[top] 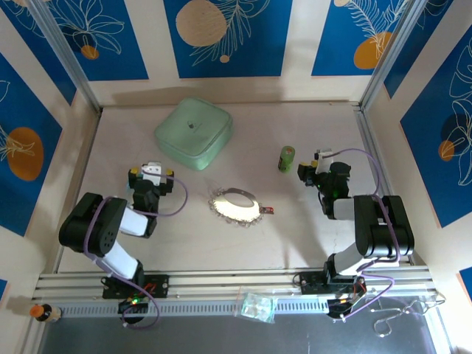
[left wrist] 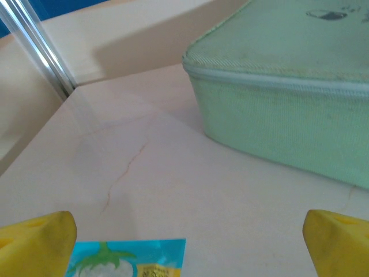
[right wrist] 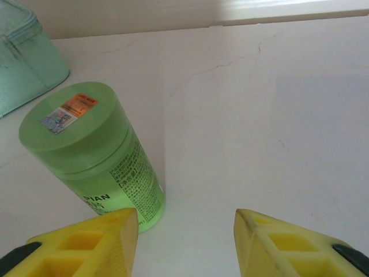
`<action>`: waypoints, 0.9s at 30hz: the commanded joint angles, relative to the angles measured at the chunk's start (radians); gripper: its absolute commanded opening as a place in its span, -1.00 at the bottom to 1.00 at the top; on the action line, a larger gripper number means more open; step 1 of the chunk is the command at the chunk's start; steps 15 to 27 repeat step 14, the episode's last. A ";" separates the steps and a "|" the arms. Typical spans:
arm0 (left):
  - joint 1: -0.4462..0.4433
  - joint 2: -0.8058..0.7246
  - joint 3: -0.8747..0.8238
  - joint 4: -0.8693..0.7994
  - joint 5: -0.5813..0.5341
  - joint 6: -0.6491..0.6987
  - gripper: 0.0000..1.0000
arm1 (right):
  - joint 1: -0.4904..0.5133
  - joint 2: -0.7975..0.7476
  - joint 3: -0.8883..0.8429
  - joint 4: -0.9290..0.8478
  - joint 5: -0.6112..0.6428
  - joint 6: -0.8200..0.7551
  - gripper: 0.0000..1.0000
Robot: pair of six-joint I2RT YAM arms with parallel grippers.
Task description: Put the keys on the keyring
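Observation:
The keyring (top: 234, 206), a broad, shiny oval loop with a frilly edge, lies at the middle of the table. A small key with a red head (top: 268, 211) rests at the loop's right end, touching or very close to it. My left gripper (top: 151, 175) (left wrist: 187, 251) stands to the left of the loop with its yellow fingers (left wrist: 37, 242) spread wide open and holding nothing. My right gripper (top: 317, 164) (right wrist: 186, 234) is off to the right of the loop, open, with bare table between its fingers (right wrist: 101, 242).
A pale green zipped case (top: 194, 132) (left wrist: 288, 104) sits at the back, just ahead of my left gripper. A blue printed packet (left wrist: 130, 259) lies flat below the left fingers. A green cylinder (top: 286, 158) (right wrist: 92, 150) lies just left of my right gripper. Side walls close in.

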 commanded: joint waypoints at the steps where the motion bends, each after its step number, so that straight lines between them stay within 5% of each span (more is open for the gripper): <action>1: 0.013 -0.018 0.014 -0.026 0.015 -0.025 0.99 | 0.000 0.002 0.013 -0.008 0.011 0.010 -0.04; 11: 0.049 -0.030 0.073 -0.168 0.080 -0.055 0.99 | 0.001 0.002 0.013 -0.008 0.011 0.010 0.00; 27: 0.054 -0.033 0.070 -0.166 0.090 -0.058 0.99 | 0.001 0.002 0.014 -0.007 0.009 0.010 0.10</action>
